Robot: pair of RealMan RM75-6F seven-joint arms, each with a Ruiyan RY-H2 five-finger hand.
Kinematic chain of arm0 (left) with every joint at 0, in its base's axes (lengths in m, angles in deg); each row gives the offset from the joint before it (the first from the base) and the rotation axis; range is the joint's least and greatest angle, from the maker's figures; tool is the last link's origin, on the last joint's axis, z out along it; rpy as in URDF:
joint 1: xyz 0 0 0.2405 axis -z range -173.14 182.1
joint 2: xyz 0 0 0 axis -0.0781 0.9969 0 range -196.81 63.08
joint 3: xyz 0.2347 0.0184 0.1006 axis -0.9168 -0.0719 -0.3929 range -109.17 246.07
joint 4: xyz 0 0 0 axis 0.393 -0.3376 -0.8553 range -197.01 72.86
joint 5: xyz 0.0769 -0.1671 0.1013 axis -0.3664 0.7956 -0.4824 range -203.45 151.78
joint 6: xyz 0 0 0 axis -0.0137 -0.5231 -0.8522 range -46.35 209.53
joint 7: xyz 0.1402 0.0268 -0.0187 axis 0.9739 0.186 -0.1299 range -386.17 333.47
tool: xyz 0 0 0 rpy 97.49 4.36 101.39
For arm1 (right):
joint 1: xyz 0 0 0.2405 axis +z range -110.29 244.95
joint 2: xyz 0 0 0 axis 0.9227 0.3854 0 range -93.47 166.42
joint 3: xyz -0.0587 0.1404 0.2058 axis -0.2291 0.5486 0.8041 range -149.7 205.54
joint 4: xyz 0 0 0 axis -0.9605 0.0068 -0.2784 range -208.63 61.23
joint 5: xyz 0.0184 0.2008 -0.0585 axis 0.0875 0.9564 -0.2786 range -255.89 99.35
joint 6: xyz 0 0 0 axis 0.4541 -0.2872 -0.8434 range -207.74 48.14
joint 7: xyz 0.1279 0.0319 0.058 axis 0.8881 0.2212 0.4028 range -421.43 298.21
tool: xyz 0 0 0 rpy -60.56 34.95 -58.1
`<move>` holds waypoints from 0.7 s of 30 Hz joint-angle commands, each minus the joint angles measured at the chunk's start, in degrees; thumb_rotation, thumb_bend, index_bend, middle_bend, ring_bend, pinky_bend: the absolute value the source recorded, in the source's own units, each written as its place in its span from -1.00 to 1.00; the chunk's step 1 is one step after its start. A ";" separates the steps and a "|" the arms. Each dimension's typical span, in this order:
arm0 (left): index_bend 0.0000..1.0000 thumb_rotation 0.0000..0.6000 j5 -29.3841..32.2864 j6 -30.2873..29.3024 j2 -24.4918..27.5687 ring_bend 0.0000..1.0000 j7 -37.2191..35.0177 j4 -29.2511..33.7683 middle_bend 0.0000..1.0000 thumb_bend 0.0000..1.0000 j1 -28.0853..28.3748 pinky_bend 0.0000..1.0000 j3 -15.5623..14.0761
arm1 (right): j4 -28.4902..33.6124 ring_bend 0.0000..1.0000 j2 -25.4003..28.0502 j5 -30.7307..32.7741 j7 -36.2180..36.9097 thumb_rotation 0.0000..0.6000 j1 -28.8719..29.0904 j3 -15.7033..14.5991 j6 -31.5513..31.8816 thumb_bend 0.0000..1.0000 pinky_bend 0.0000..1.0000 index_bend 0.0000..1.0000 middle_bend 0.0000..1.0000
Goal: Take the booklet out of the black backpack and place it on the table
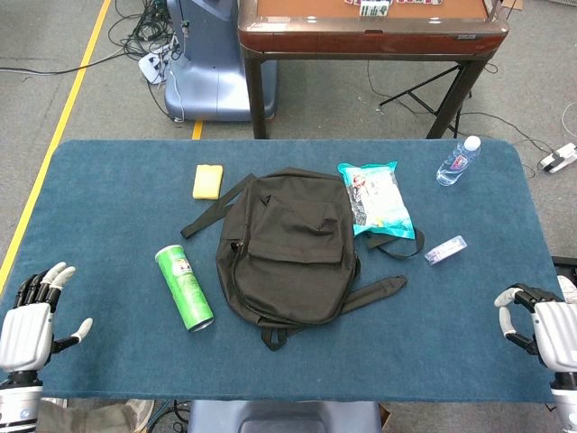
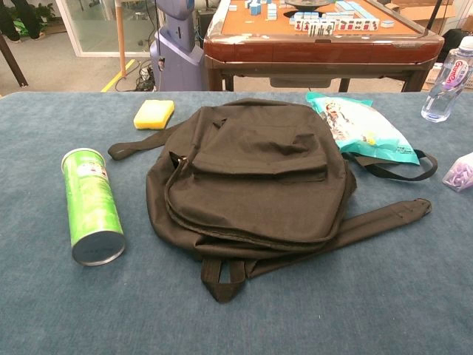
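Note:
The black backpack (image 1: 288,248) lies flat in the middle of the blue table (image 1: 108,189), zipped closed as far as I can see; it fills the centre of the chest view (image 2: 255,177). No booklet shows in either view. My left hand (image 1: 34,316) hovers at the table's near left corner, fingers apart and holding nothing. At the near right edge my right hand (image 1: 539,327) has its fingers slightly curled and apart, also holding nothing. Both hands are well away from the backpack and outside the chest view.
A green chip can (image 1: 185,287) lies left of the backpack. A yellow sponge (image 1: 208,180) sits behind it. A teal snack bag (image 1: 379,198), a water bottle (image 1: 458,161) and a small clear packet (image 1: 445,250) lie to the right. A mahjong table (image 1: 370,32) stands beyond.

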 commanded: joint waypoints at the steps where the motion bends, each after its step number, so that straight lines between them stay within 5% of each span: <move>1: -0.65 1.00 0.01 0.00 -0.04 -0.80 0.05 -0.05 -0.79 -0.49 0.05 -0.89 0.09 | 0.06 -0.13 0.09 0.04 -0.07 1.00 0.11 0.10 -0.05 -0.05 -0.05 0.04 -0.09; 13: -0.65 1.00 -0.94 0.11 -0.09 -0.80 -1.19 -0.59 -0.79 -0.49 0.32 -0.89 0.30 | 0.25 -0.13 0.31 -0.02 -0.55 1.00 0.17 0.71 0.93 -0.05 -0.05 0.04 -0.09; 21: -0.58 1.00 -6.86 2.92 0.57 -0.79 -7.82 -2.45 -0.73 -0.49 3.55 -0.89 0.64 | 1.41 -0.13 1.57 0.58 -1.85 1.00 0.76 2.04 1.28 -0.05 -0.05 0.02 -0.11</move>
